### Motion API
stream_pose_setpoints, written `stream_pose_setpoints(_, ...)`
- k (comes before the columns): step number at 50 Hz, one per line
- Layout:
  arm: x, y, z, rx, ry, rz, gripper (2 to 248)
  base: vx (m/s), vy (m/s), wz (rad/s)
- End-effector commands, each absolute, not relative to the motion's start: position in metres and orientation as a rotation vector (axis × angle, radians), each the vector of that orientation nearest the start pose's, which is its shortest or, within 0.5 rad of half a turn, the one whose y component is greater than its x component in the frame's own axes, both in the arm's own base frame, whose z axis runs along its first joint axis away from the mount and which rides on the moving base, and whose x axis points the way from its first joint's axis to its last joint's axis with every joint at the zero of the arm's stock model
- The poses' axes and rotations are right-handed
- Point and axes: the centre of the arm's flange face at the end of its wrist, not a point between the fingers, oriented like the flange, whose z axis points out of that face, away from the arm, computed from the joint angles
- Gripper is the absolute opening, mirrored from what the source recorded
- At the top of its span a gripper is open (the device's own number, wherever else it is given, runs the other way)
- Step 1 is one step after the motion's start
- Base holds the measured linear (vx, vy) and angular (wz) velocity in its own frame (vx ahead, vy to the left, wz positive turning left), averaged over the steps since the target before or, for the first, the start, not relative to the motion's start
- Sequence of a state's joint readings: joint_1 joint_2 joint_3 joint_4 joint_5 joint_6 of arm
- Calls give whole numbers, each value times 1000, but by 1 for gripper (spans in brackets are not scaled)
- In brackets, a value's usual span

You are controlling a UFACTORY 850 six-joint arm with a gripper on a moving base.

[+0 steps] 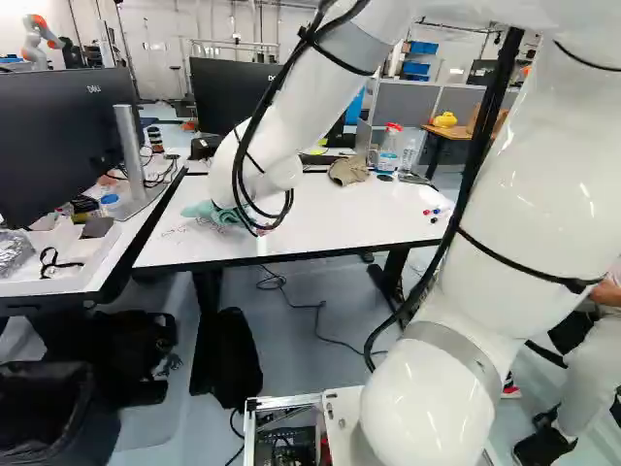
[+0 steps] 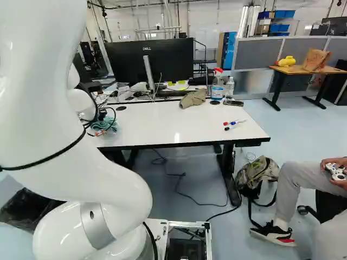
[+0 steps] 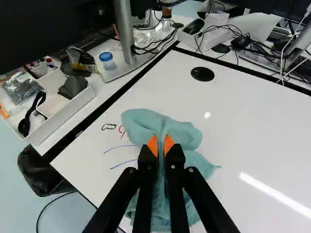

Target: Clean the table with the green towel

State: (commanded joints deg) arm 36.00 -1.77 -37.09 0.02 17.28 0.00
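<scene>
Gripping a raised fold of the green towel from both sides, the claw had its wedge-shaped orange pads closed on the cloth. The towel was soft, matte and crumpled, with rounded lobes and creases; the table beneath was smooth, hard and glossy white, edged in black. Taking twelve as straight ahead of the claw, the towel lay between and under the fingers, one fat lobe at eleven, another at one, and the rest running back beneath to six. Its long axis went roughly from twelve to six, and a thin pointed corner stuck out near four. Thin blue curved lines showed at nine, a small black squiggle at ten, and a flat round black disc at one. On the tabletop as the right base view showed it, the towel sat at nine o'clock, the slim marker pens at three, the wrinkled brown cloth near twelve and the clear plastic spray bottle at one
</scene>
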Motion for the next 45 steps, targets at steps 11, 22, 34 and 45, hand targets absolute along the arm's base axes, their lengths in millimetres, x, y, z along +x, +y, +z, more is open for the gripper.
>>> stream_pose_setpoints(11, 364, 264, 435, -2503, -813, -1169, 35, 0, 0, 0)
stream_pose_setpoints(22, 362, 263, 432, -2537, -824, -1118, 35, 0, 0, 0)
stream_pose_setpoints(34, 359, 261, 429, -2573, -835, -1061, 35, 0, 0, 0)
stream_pose_setpoints(45, 357, 259, 427, -2603, -845, -1011, 35, 0, 0, 0)
